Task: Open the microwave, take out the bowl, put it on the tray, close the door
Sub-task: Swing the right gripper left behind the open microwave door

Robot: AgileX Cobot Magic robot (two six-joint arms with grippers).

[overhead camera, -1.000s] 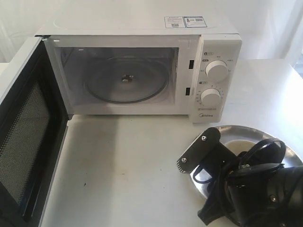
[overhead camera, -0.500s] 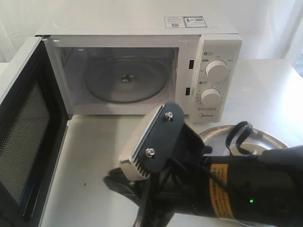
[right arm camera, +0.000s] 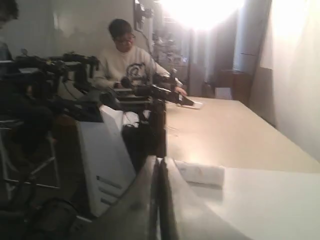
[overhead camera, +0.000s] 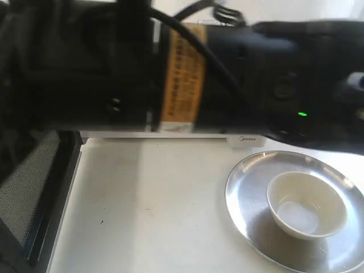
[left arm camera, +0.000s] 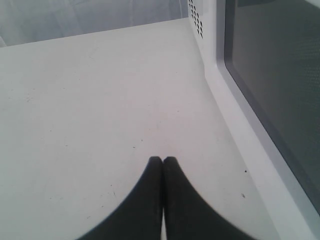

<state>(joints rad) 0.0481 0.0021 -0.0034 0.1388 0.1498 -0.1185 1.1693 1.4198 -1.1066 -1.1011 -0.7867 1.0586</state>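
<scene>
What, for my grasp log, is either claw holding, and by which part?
Nothing. The left claw and the right claw are both shut and empty; the small cream-white ceramic bowl sits free on the large round stainless-steel tray.

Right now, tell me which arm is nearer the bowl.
Right. The right arm spans the exterior view above the bowl; the left gripper lies outside the open door.

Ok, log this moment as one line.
bowl: upright on tray | door: open | left pincer: shut, empty | right pincer: shut, empty | remaining: close door
</scene>
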